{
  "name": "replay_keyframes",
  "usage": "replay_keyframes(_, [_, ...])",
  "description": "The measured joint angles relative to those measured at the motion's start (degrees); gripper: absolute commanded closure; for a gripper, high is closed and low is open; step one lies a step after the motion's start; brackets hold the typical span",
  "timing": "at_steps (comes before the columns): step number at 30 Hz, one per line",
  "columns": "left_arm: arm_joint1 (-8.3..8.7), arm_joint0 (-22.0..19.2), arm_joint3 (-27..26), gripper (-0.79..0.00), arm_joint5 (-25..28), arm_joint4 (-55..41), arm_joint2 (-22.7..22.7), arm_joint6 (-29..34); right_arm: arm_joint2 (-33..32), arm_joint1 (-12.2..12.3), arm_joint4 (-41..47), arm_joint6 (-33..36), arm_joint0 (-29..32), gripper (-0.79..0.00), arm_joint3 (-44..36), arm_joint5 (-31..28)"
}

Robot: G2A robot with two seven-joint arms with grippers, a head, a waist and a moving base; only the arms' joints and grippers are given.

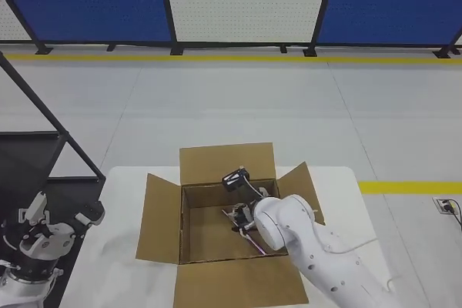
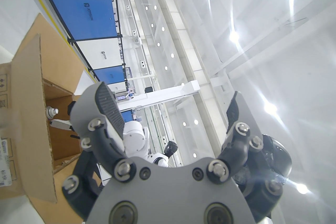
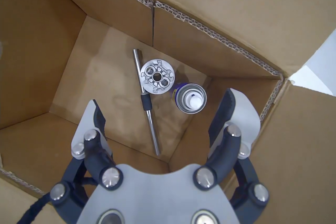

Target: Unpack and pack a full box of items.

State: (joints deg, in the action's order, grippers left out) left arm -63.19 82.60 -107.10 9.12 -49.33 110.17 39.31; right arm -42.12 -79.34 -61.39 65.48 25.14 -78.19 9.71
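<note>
- The right claw (image 3: 162, 100) hangs inside the cardboard box (image 3: 210, 33), fingers spread wide. It grips nothing and touches nothing. My reading is that it is lined up from above to lift an item out.
- Under it, on the box floor, a metal rod (image 3: 148, 104) lies flat. A round metal disc (image 3: 157, 76) overlaps part of the rod.
- A spray can (image 3: 191, 98) stands upright just beside the disc, near a corner. Standing like that, it probably offers the easiest grip.
- The flaps are folded outward, which leaves the mouth free for the arm. The box sits on a white table (image 1: 119, 246).
- The left claw (image 2: 169, 91) is also spread wide and empty. It points upward, well apart from the box, seemingly parked out of the way.
</note>
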Motion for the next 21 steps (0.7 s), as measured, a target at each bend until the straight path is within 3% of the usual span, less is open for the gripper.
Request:
replay_keyframes(11, [-0.17,0.43,-0.11,-0.785,-0.76,-4.57,1.33,0.63,4.04,-2.63,-0.26,5.95,-6.37,-0.785,11.51,-9.61])
replay_keyframes(21, [-0.27,0.19,0.30,-0.785,-0.91,-5.41,1.32,1.04,3.72,-5.19,7.08,2.70,-9.89,-0.785,24.27,-14.14])
